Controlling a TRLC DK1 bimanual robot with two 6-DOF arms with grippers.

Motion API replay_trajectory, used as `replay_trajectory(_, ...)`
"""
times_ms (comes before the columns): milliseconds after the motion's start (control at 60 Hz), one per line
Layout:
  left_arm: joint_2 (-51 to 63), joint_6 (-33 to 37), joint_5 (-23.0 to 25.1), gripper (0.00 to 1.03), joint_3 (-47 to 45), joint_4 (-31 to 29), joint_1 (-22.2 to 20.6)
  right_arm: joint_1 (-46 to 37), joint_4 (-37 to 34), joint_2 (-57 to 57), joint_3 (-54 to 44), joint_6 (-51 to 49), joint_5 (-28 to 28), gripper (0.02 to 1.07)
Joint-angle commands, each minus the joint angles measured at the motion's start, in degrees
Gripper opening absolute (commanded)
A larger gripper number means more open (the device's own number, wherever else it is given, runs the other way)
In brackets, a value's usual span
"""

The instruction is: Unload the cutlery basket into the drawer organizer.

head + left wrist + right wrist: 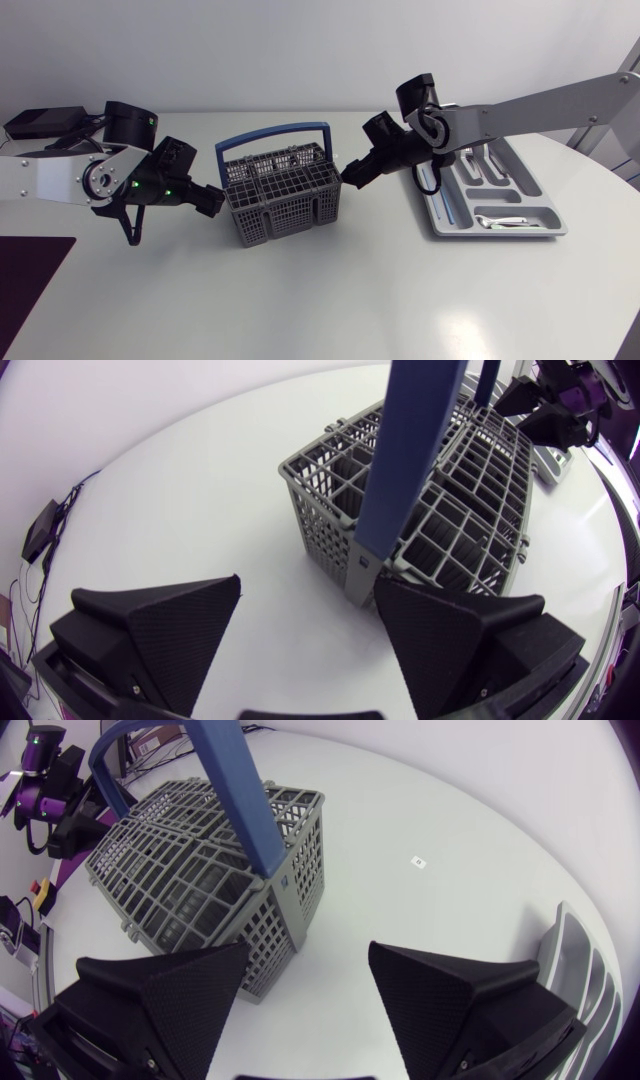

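Jaws both open, flanking cutlery basket [280,212]; drawer organizer [545,206] nearby.

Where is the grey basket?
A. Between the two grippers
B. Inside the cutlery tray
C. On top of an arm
A: in the head view the basket has the left gripper at one end and the right gripper at the other.

Grey lattice basket [283,205] — blue handle [275,132], grey organizer [500,233], white table [350,300]
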Motion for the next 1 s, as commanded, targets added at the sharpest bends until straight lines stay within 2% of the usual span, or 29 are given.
replay_trajectory(0,1.6,-0.7,0.8,0.98,2.2,1.7,-1.3,1.1,-0.9,-1.5,-1.7,1.5,-2.1,0.89)
replay_trajectory(300,3.1,-0.7,1.2,0.98,4.3,2.4,-4.8,2.4,-0.5,-8.6,-10.3,0.5,-2.7,0.89)
replay_trajectory(717,6.3,-2.5,0.7,0.98,8.0,2.2,-12.5,-4.5,-2.3,-18.6,-19.9,-4.2,-3.1,0.89)
replay_trajectory(983,4.6,-2.2,0.4,0.98,6.7,1.7,-11.1,-4.4,-2.2,-19.0,-20.7,-4.2,-3.2,0.89)
